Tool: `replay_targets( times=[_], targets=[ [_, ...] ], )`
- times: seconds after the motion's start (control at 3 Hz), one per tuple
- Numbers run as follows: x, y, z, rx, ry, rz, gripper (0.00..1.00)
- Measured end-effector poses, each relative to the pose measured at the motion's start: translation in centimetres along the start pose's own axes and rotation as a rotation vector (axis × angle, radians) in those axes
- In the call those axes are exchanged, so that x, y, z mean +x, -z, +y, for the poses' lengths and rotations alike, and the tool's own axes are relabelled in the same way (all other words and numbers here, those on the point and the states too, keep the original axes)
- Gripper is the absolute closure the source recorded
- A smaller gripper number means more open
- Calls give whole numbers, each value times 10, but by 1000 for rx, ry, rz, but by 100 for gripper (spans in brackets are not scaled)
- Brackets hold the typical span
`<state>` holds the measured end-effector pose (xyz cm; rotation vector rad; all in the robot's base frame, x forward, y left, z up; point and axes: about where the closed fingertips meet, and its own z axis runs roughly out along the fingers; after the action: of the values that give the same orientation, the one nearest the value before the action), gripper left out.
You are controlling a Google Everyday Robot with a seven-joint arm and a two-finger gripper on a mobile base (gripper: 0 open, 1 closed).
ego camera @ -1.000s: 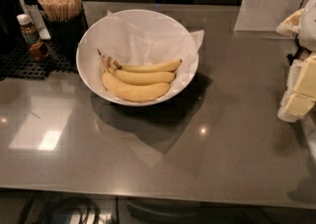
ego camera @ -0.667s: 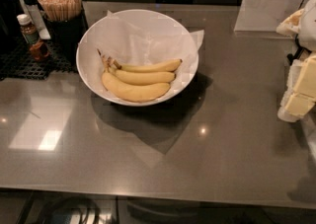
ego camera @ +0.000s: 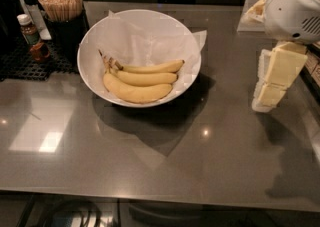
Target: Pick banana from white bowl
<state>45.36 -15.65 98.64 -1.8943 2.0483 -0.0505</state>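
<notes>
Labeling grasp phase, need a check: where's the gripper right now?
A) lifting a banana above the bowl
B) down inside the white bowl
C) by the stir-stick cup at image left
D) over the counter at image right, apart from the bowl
D: the gripper hangs over the counter at image right, apart from the white bowl, and the banana lies in the bowl with its bunch.
</notes>
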Motion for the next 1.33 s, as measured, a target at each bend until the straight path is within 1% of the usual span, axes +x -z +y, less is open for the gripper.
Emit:
replay_targets(
  times=[0.33,0.67,1.0,1.33],
  targets=[
    [-47,-7,-10,-30,128,-57,0],
    [-91,-22,-27,-70,222,-133,0],
    [-116,-42,-48,-104,248,-198,0],
    [-125,-82,-74,-79,186,-234,0]
  ],
)
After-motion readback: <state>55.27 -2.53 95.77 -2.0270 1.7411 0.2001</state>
